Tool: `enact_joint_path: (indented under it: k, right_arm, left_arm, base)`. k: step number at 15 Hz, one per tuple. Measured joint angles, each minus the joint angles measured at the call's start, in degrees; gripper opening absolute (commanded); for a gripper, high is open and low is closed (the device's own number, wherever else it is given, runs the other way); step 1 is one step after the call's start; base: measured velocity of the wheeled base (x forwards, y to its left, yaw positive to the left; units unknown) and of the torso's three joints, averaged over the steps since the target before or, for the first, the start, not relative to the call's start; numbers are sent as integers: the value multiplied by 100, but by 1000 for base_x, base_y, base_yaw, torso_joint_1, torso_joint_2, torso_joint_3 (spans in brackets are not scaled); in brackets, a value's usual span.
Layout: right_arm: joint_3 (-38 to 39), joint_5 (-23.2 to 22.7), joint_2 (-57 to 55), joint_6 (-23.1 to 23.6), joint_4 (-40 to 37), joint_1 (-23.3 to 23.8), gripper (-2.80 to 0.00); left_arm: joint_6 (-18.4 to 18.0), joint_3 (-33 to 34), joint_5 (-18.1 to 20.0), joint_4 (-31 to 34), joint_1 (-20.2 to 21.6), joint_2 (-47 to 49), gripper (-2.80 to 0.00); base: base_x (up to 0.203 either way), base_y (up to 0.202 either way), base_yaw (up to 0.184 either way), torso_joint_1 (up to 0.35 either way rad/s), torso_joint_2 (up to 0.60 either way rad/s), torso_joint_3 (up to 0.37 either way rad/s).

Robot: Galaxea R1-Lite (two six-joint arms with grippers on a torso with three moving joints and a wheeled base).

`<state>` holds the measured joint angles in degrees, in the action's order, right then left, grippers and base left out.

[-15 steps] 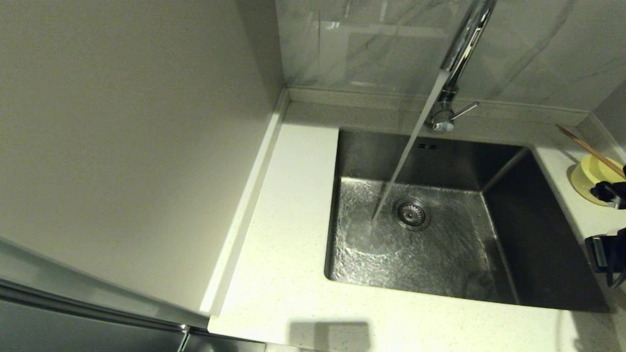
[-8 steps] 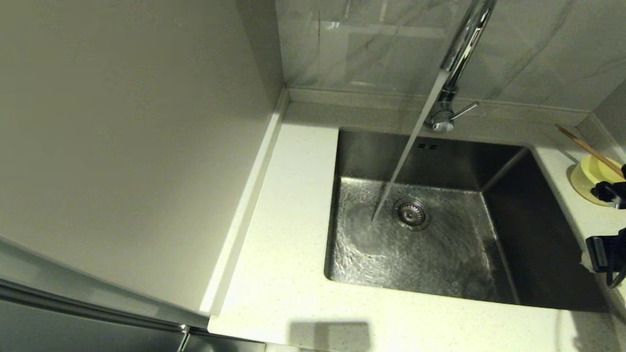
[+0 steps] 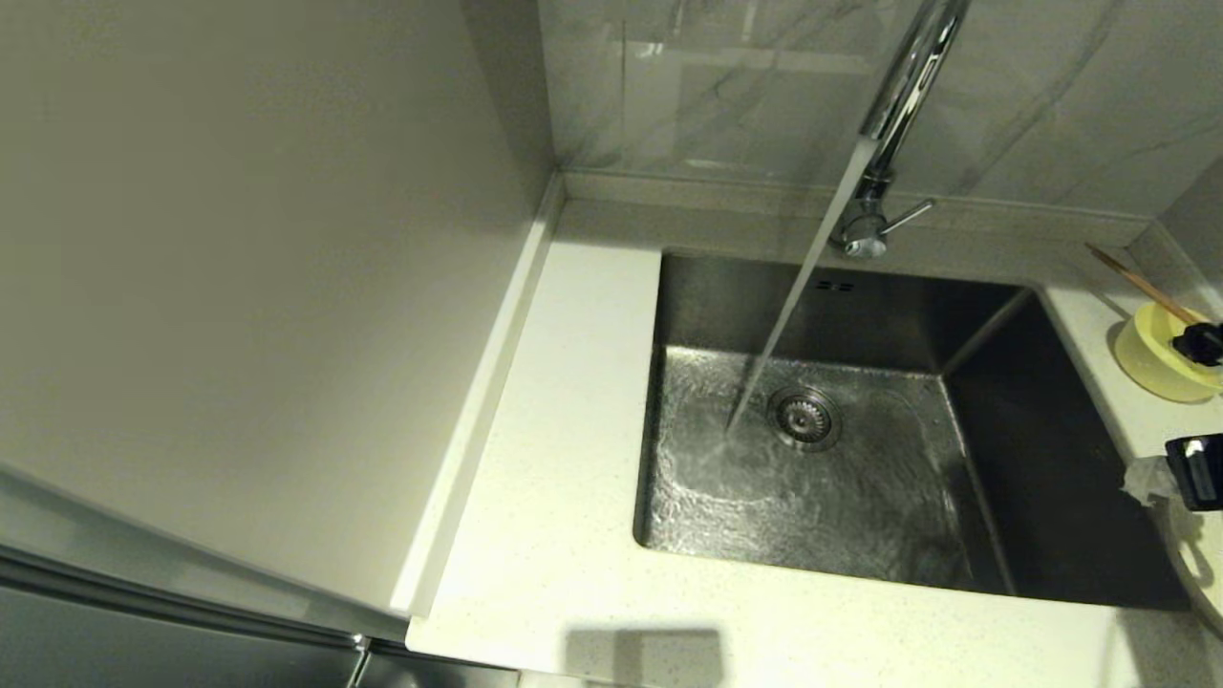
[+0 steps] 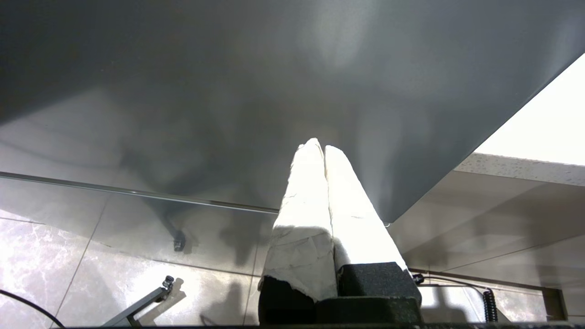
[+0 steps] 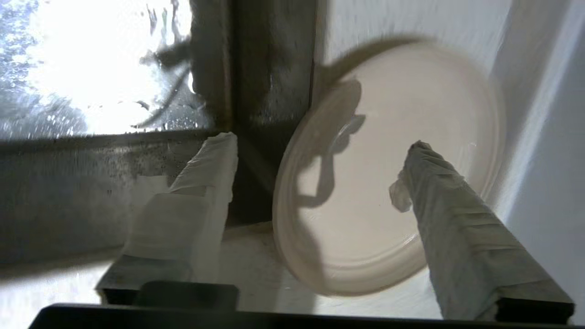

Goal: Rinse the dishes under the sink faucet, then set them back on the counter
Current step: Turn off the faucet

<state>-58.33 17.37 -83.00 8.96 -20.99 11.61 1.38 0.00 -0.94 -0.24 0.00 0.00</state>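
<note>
Water runs from the chrome faucet [image 3: 908, 86] into the steel sink [image 3: 1051, 459], landing beside the drain strainer [image 3: 804, 417]. On the counter [image 3: 564, 459] right of the sink stands the yellow-green bowl [image 3: 1151, 368], with the brown chopsticks [image 3: 1137, 282] resting across it. The cream plate [image 5: 379, 192] lies flat on the counter nearer the front; only its rim [image 3: 1206, 573] shows in the head view. My right gripper [image 5: 322, 141] hangs open above the plate's sink-side edge, holding nothing, and sits at the head view's right border [image 3: 1199, 406]. My left gripper [image 4: 320, 146] is shut and empty, parked above counter level.
A pale cabinet side [image 3: 239, 287] rises to the left of the counter, and the marble wall [image 3: 726, 86] stands behind the sink. The raised rim [image 3: 1099, 225] runs along the back. The sink floor is awash with rippling water.
My right gripper has slid to the right, further out of the head view, and its fingers stand wider apart. More of the bowl shows now. The water keeps running.
</note>
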Motion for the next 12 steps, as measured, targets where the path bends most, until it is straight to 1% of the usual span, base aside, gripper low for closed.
enact_joint_path:
  k: [1, 2, 4, 7, 11, 12]
  right_arm:
    - [-68, -79, 139, 338, -29, -79, 0]
    - [-182, -101, 260, 572, -74, -167, 0]
    - [-446, -103, 410, 793, -316, -270, 0]
    - [-911, 127, 489, 805, -502, -355, 0]
    - [-1481, 155, 408, 771, -445, -630, 0]
    - [-1556, 114, 385, 772, -442, -681, -280]
  left_arm:
    - [0, 0, -1, 1, 0, 0, -280]
    - [0, 0, -2, 0, 0, 0, -280]
    - [-1, 0, 0, 0, 0, 0, -280]
    - [0, 0, 1, 0, 0, 0, -280]
    - [-1, 0, 0, 0, 0, 0, -280]
    - [0, 0, 0, 1, 0, 0, -280]
  base:
    - [0, 0, 0, 0, 0, 0]
    - [0, 0, 0, 0, 0, 0]
    - [0, 0, 0, 0, 0, 0]
    - [0, 0, 0, 0, 0, 0]
    - [0, 0, 0, 0, 0, 0]
    - [0, 0, 0, 0, 0, 0]
